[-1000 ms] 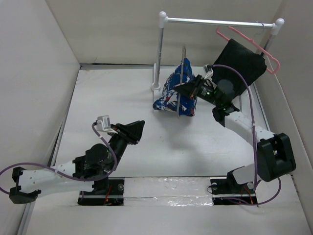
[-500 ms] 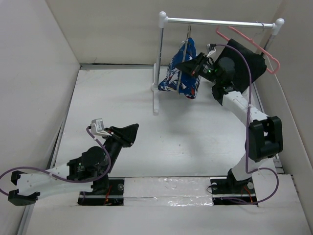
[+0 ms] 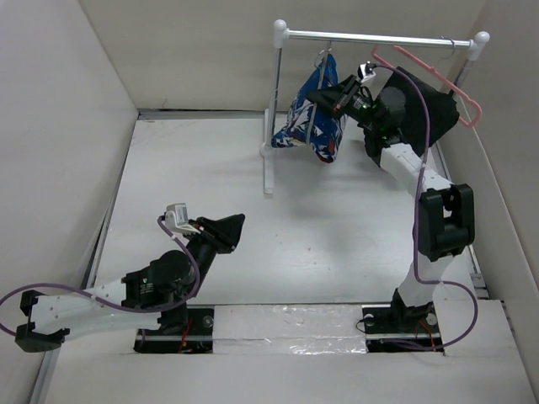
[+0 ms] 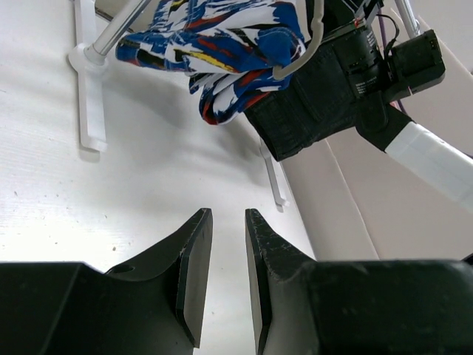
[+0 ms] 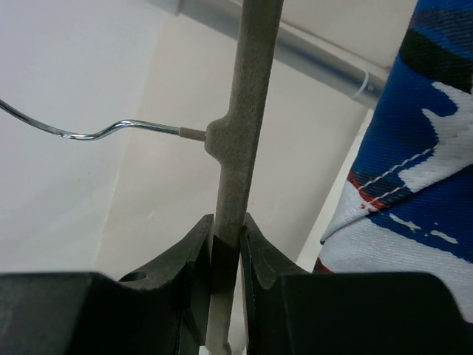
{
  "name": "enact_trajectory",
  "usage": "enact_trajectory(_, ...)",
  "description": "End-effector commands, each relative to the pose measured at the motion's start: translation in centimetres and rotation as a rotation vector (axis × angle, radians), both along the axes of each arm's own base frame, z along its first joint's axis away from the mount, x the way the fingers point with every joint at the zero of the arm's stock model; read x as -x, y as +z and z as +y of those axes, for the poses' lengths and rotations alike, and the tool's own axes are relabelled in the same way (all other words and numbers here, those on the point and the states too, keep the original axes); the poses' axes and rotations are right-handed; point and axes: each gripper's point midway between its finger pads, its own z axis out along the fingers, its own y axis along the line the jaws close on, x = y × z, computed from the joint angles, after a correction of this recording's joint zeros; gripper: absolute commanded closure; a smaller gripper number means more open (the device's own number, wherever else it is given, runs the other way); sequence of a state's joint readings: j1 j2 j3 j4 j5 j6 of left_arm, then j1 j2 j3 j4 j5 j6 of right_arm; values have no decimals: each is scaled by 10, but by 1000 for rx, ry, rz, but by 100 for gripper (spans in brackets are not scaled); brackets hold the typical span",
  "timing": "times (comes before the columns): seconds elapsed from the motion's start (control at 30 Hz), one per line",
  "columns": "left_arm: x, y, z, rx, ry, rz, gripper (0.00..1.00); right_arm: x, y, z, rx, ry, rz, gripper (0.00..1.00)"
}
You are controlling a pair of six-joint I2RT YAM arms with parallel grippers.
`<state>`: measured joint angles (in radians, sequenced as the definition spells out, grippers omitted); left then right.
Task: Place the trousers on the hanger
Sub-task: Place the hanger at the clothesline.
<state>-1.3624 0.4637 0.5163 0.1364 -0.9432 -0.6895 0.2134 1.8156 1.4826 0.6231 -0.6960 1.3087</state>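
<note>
The trousers (image 3: 310, 126), in a blue, white, red and black print, hang folded over the grey hanger (image 3: 321, 80). The hanger is held up just under the rack's rail (image 3: 379, 38). My right gripper (image 3: 327, 97) is shut on the hanger's grey stem (image 5: 247, 111). The thin wire hook (image 5: 74, 133) curves off to the left, and the trousers (image 5: 414, 163) show at the right. My left gripper (image 3: 232, 227) is well above the table, slightly open and empty. From its wrist view (image 4: 228, 214) the trousers (image 4: 214, 37) hang well ahead and above.
A pink hanger (image 3: 455, 84) carrying a black cloth (image 3: 421, 109) hangs at the rail's right end. The black cloth (image 4: 318, 103) also shows in the left wrist view. The rack's white post and foot (image 3: 269, 160) stand left of the trousers. White walls enclose the table.
My right arm has lifted the hanger with the trousers slightly, closer to the rail. My left arm has shifted only slightly.
</note>
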Motion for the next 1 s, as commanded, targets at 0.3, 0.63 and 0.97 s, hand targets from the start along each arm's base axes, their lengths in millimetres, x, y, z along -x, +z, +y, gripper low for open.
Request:
enact_trajectory(0.3,-2,0,-5,18,14,4,78,20,127,-31,-172,2,-391,99)
enact_trajectory(0.63,-3,-2,-4,25,19,-6,79,-7,118,-40,-184,-8,-361,98)
enact_trajectory(0.97,-4,-3,-3,-6,35,-7,78,-19,83,-43,-194,-5,-322,86)
